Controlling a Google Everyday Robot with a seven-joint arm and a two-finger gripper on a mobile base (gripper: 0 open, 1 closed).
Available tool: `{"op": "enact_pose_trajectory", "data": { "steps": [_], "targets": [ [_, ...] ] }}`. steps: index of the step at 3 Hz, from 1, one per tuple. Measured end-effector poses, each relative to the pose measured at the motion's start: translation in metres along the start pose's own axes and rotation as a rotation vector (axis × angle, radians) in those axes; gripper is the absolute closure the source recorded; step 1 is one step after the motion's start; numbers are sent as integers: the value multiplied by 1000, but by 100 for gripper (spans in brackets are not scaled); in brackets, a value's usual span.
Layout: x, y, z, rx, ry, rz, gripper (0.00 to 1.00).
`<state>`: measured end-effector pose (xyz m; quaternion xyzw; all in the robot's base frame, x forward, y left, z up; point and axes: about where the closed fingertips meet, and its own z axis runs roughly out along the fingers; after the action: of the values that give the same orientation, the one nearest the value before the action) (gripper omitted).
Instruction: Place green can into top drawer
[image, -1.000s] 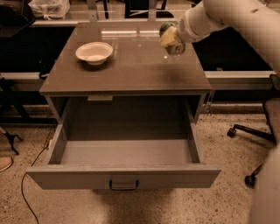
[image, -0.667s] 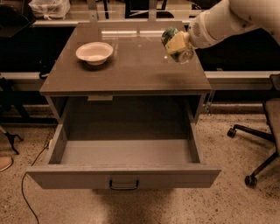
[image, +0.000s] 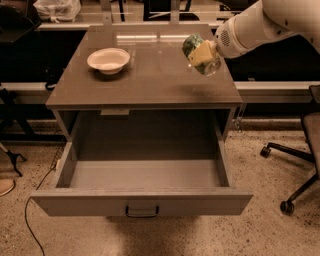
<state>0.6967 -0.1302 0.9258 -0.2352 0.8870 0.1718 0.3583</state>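
We see the gripper (image: 204, 54) clamped tight around the green can (image: 192, 44), holding it tilted in the air above the right side of the cabinet top (image: 150, 82). Below and in front, the top drawer (image: 75, 204) stands pulled well out. A white bowl (image: 108, 60) sits on the cabinet's left rear, well apart from the can. An office chair (image: 306, 145) stands at the right edge.

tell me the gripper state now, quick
Gripper: shut on the green can, in the air above the right side of the cabinet top.
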Motion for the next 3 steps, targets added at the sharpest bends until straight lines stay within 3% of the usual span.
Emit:
{"op": "enact_pose_trajectory", "data": {
  "steps": [1, 2, 3],
  "targets": [
    [19, 3, 0, -41, 51, -77, 100],
    [69, 22, -6, -127, 125, -190, 100],
    [151, 52, 16, -259, 261, -307, 100]
  ]
}}
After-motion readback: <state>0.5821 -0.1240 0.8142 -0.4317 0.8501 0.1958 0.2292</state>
